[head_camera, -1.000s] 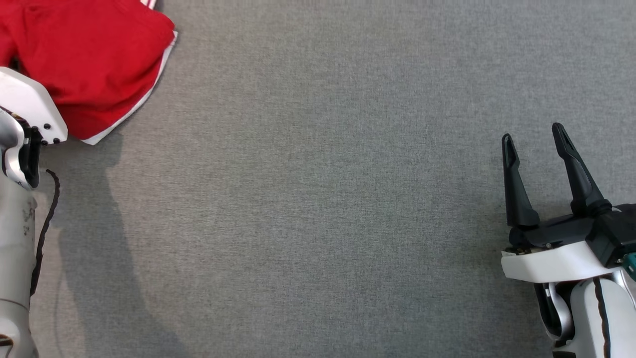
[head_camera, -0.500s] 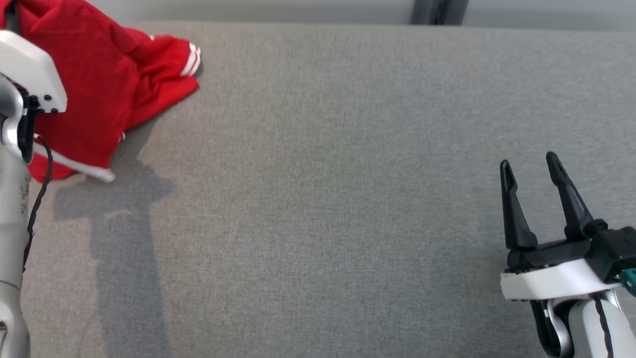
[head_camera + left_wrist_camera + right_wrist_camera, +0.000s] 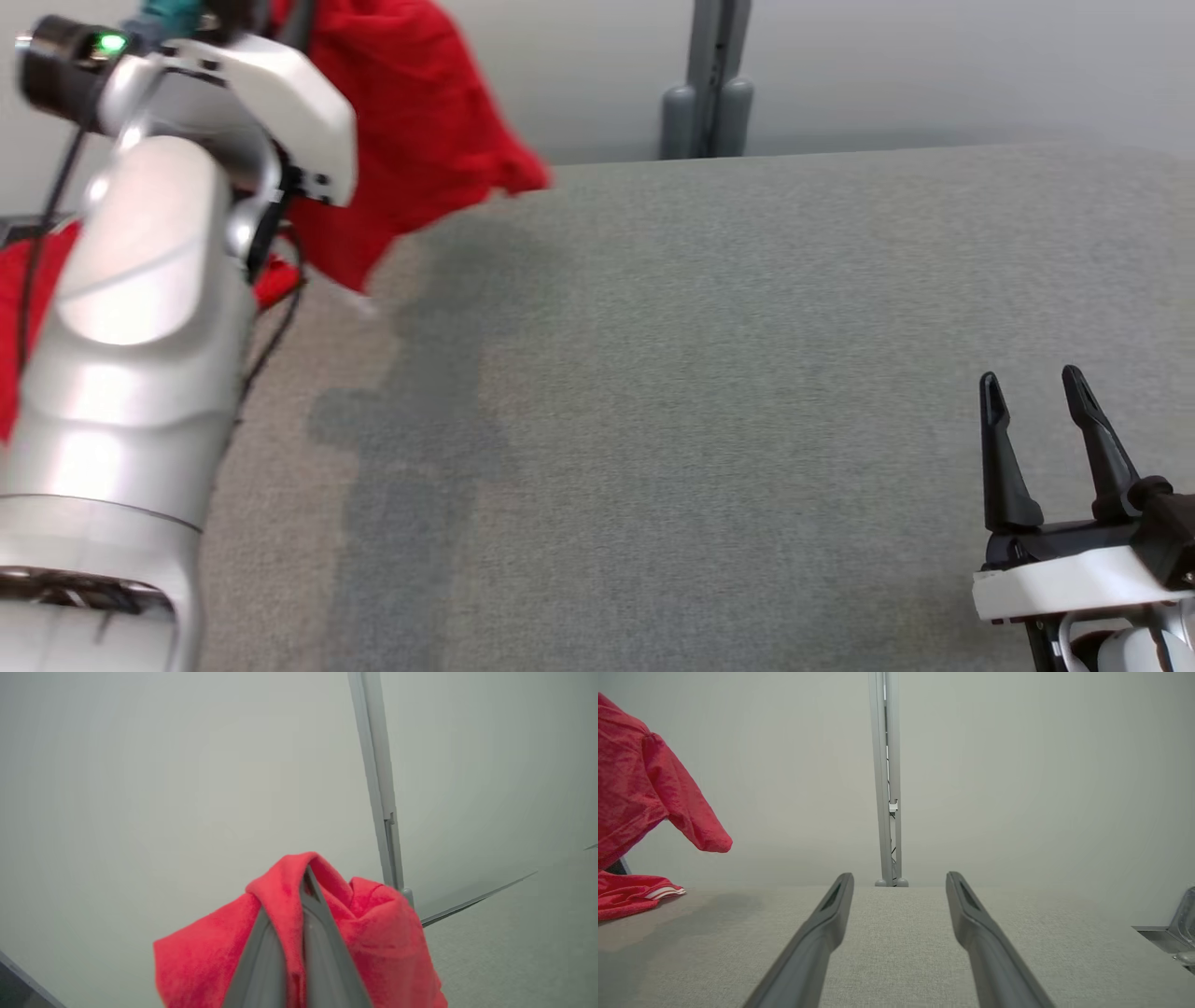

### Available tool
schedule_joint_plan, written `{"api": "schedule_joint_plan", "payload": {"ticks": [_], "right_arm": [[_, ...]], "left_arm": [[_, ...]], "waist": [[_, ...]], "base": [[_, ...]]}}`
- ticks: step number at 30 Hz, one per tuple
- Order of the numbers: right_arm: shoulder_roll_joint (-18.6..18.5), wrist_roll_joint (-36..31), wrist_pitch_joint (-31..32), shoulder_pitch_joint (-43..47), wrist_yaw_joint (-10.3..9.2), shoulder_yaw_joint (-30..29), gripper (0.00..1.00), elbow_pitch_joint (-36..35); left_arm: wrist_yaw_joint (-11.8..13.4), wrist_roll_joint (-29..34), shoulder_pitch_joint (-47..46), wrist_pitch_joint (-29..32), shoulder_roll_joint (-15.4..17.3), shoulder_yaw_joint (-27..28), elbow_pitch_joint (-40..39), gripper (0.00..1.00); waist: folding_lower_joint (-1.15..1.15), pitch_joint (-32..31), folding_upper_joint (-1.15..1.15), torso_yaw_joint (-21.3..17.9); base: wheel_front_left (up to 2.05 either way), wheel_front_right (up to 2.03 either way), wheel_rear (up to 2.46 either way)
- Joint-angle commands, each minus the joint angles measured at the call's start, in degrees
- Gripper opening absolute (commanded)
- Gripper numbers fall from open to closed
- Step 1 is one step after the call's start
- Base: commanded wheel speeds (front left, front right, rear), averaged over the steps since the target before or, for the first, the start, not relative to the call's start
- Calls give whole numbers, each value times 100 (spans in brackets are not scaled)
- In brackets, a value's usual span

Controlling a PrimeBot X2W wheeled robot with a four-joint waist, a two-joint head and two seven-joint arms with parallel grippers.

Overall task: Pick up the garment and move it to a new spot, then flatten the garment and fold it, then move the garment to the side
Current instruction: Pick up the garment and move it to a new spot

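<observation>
The garment [image 3: 420, 140] is red cloth with white striped trim, hanging lifted above the grey table's far left corner. In the left wrist view the garment [image 3: 383, 933] is bunched around my left gripper [image 3: 306, 882], which is shut on a fold of it. In the head view the left arm's white wrist sits at the upper left and its fingers are hidden behind it. The right wrist view shows the garment [image 3: 640, 793] hanging at the left, its lower part with a striped cuff resting on the table. My right gripper [image 3: 1032, 387] stands open and empty at the lower right, also seen as right gripper [image 3: 899, 879].
The grey fabric table [image 3: 709, 392] stretches between both arms. A grey post [image 3: 709, 79] stands behind its far edge against a pale wall. A metal fitting [image 3: 1181, 933] shows at the right edge of the table in the right wrist view.
The camera has tilted up, bringing the far edge and wall into view. My left arm has risen, lifting the garment off the table. The right gripper has stayed open.
</observation>
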Motion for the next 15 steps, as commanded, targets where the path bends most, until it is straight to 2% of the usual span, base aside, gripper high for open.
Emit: {"api": "schedule_joint_plan", "payload": {"ticks": [1, 8, 15], "right_arm": [[-29, 31, -30, 70, 1, -4, 100, -20], [-30, 117, -30, 70, 1, 39, 100, -24], [-30, 199, -30, -121, 1, 208, 100, 36]], "left_arm": [[-32, -57, 143, -15, -101, -78, -92, 0], [-96, -346, 772, -135, -603, -584, -497, 0], [274, -475, 1574, -414, -730, -1216, -115, 0]], "waist": [[0, -141, 0, -221], [0, -30, 0, -604], [0, 201, 0, -981]], "base": [[0, 0, 0], [0, 0, 0], [0, 0, 0]]}}
